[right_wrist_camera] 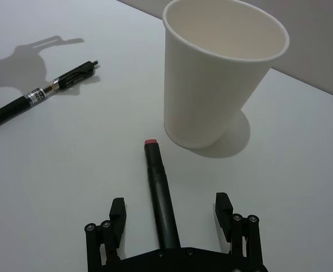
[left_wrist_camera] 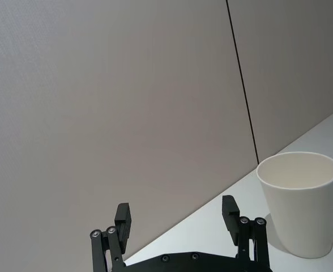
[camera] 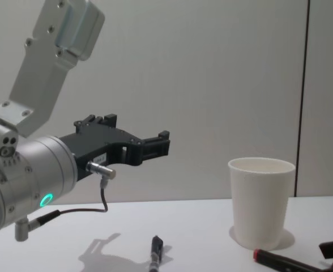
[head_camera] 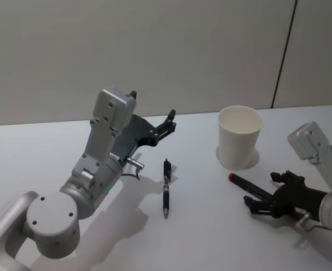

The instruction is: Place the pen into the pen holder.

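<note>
Soft, even overhead light, sharp focus; faint shadows beneath my left claw [head_camera: 170, 120] and the pen holder [head_camera: 240, 138] on the worktop [head_camera: 211, 226].

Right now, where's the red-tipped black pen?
Head view, right side: the red-tipped black pen lies on the white table inside the open right gripper, tip near the white paper cup.

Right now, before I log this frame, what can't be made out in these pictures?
1. Rear end of the red-tipped pen: right wrist view, hidden under the body of the right gripper.
2. Lower part of the black pen: chest view, cut off by the bottom edge.
3. Label print on the black pen: right wrist view, too small to read.
4. Inner floor of the pen holder: chest view, hidden by its own wall.
</note>
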